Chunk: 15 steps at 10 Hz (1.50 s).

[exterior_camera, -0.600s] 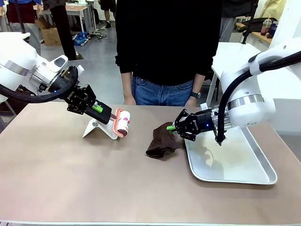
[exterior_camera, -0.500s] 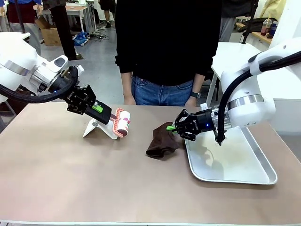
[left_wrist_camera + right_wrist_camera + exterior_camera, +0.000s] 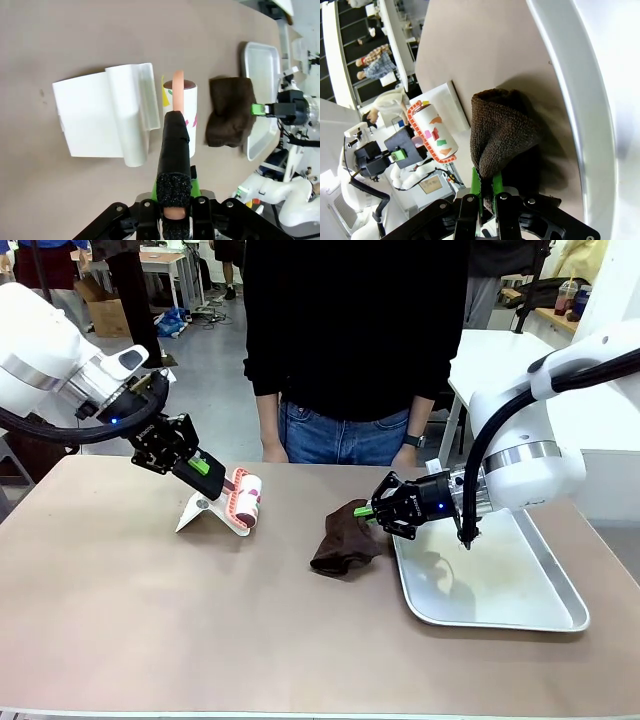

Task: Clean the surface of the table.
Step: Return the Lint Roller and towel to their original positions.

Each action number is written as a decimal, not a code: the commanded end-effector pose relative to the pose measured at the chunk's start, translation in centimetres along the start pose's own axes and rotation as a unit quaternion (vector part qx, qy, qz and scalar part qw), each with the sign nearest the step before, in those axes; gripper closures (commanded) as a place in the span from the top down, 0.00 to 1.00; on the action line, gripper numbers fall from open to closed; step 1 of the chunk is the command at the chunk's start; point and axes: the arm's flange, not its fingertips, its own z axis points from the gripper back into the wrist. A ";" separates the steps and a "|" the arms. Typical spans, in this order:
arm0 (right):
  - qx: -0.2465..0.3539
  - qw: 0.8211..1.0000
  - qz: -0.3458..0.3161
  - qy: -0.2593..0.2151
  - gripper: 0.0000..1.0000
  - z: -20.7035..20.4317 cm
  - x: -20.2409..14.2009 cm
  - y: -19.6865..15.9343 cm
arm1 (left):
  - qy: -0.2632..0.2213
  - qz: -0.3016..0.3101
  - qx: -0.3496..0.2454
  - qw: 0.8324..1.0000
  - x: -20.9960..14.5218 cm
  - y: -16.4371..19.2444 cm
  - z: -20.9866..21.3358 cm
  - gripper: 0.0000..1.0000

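The tan table (image 3: 200,620) carries a white holder (image 3: 205,512) at its left rear. My left gripper (image 3: 205,468) is shut on the pale orange handle (image 3: 172,145) of a lint roller (image 3: 243,498), whose white roll with coloured scraps hangs beside the white holder (image 3: 107,117). Near the middle, my right gripper (image 3: 368,512) is shut on a corner of a brown cloth (image 3: 345,538), which droops onto the table next to the tray. In the right wrist view the cloth (image 3: 502,130) rises from between the green pads of the right gripper (image 3: 486,187).
A silver metal tray (image 3: 500,600) lies at the right of the table, under my right arm. A person in black stands at the far edge, hands (image 3: 274,452) resting at the rim. White tables stand behind at the right.
My left arm has drawn back to the left a little, taking the lint roller closer to the white holder. The right gripper and the cloth have not moved.
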 end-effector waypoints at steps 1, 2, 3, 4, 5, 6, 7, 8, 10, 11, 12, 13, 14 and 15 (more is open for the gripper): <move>0.008 1.000 -0.002 -0.003 0.10 -0.1 -0.2 0.5 | -0.003 0.023 0.046 0.999 0.5 -1.3 -0.7 0.22; 0.008 1.000 -0.002 -0.003 0.10 -0.1 -0.2 0.5 | -0.004 0.024 0.052 0.998 0.6 -1.8 -0.9 0.22; 0.008 1.000 -0.002 -0.003 0.10 -0.1 -0.2 0.5 | -0.018 0.025 0.063 0.998 0.9 -2.2 -1.1 0.22; 0.008 1.000 -0.002 -0.003 0.10 -0.1 -0.2 0.5 | -0.014 0.023 0.070 0.997 1.3 -2.4 -1.3 0.22; 0.008 1.000 -0.002 -0.003 0.10 -0.1 -0.2 0.5 | -0.014 0.026 0.077 0.997 1.7 -2.3 -1.5 0.22; 0.008 1.000 -0.002 -0.003 0.10 -0.1 -0.2 0.5 | -0.011 0.031 0.082 0.996 2.0 -2.1 -1.5 0.22; 0.008 1.000 -0.002 -0.003 0.10 -0.1 -0.2 0.5 | -0.005 0.033 0.085 0.996 2.2 -1.8 -1.6 0.22; 0.000 1.000 0.000 0.000 0.10 0.0 0.0 0.0 | 0.001 0.037 0.086 0.996 2.6 -1.4 -1.7 0.22; -0.005 1.000 -0.001 -0.001 0.10 0.0 0.2 -0.1 | 0.007 0.042 0.083 0.996 3.2 -0.8 -2.0 0.22; -0.009 1.000 0.002 0.002 0.10 0.0 0.3 -0.1 | 0.008 0.043 0.084 0.996 3.3 -0.7 -2.1 0.22; -0.011 1.000 0.001 0.003 0.66 0.0 0.3 0.0 | 0.011 0.040 0.081 0.996 3.4 -0.6 -2.1 0.24; -0.012 1.000 0.002 0.004 0.69 0.0 0.4 0.0 | 0.011 0.039 0.080 0.996 3.4 -0.6 -2.0 0.81; -0.014 1.000 0.004 0.005 1.00 0.0 0.4 -0.1 | 0.009 0.041 0.082 0.996 3.5 -0.7 -2.0 0.84; -0.012 1.000 0.003 0.005 1.00 0.0 0.5 -0.1 | 0.004 0.043 0.083 0.996 3.4 -0.7 -1.8 1.00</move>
